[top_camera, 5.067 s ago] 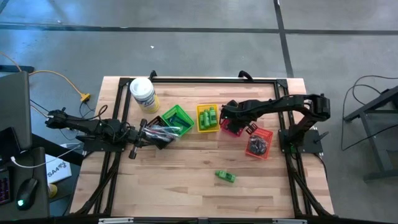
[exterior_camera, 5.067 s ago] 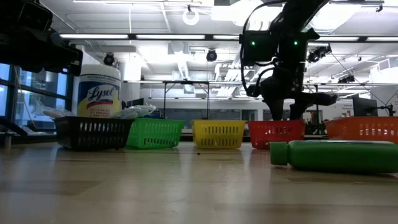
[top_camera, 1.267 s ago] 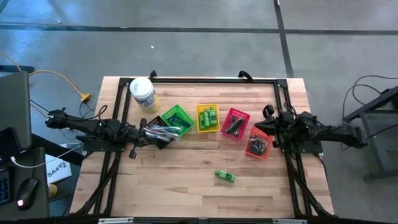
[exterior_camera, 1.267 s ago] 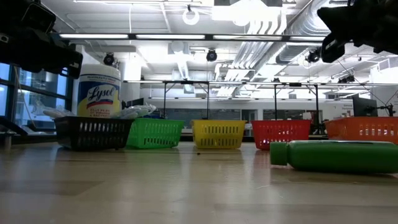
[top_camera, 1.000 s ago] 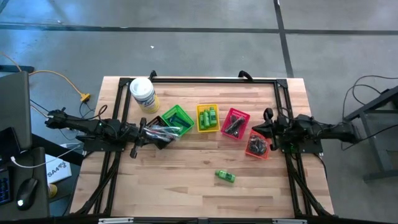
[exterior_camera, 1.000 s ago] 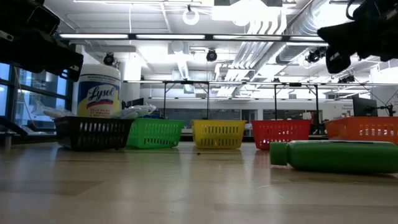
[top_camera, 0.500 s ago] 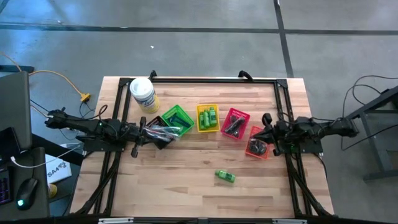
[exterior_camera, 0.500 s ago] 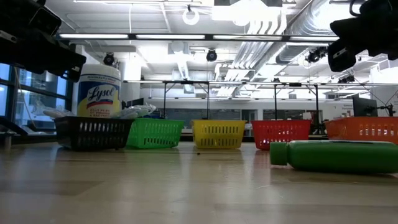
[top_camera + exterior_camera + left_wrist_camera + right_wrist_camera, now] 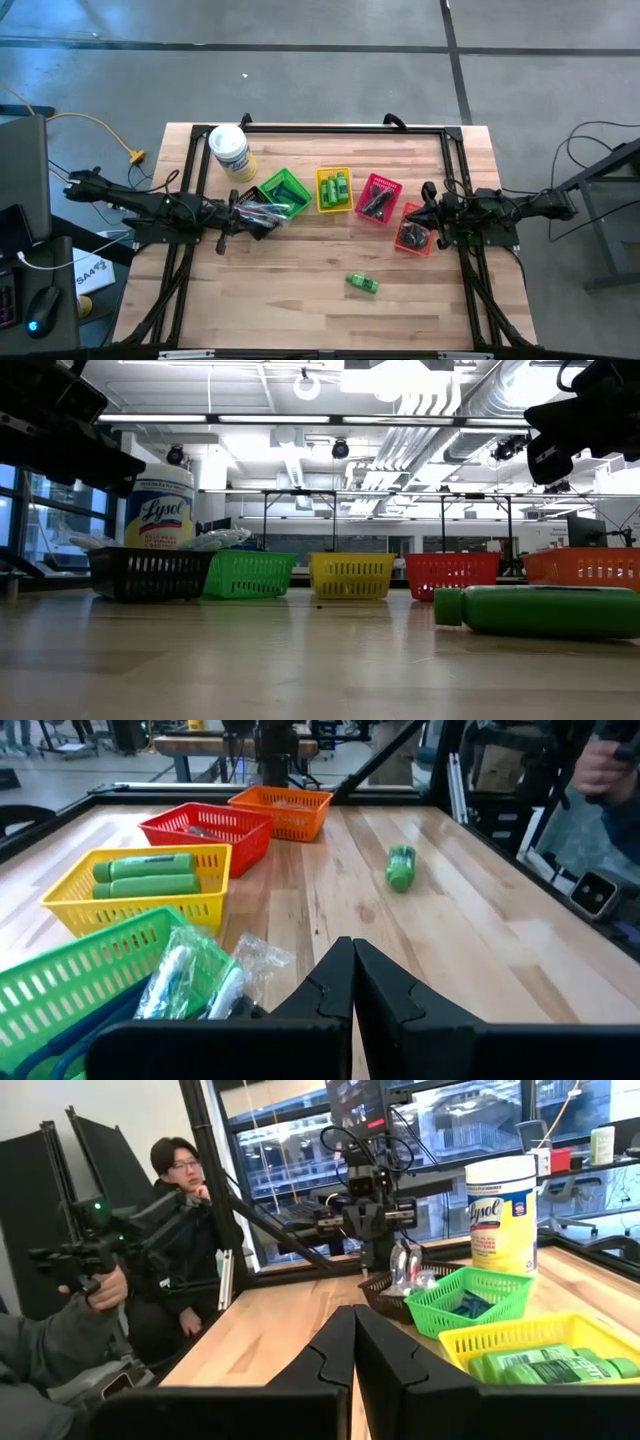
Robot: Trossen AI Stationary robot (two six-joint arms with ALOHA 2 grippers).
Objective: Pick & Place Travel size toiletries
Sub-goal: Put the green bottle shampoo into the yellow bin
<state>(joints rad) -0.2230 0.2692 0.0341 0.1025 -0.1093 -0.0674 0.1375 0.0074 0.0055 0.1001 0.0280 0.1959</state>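
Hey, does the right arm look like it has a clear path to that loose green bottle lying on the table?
Probably yes. The green bottle lies alone on bare wood, nothing around it. The right pincer, shut and empty, hovers by the orange basket.

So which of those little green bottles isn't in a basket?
The lone green bottle lying on its side on the bare table; the others sit in the yellow basket.

The worktop [image 9: 300, 300] is pale wood with a striped plank grain. Five mesh-sided baskets show: black [image 9: 150, 573], green [image 9: 284, 188], yellow [image 9: 334, 189], red [image 9: 377, 197] and orange [image 9: 417, 228]. The bottle [image 9: 362, 284] lying alone is bright green, like those in the yellow basket. The tub [image 9: 230, 152] is white with a yellow label. Both tools, left [image 9: 352, 982] and right [image 9: 354, 1342], are black.
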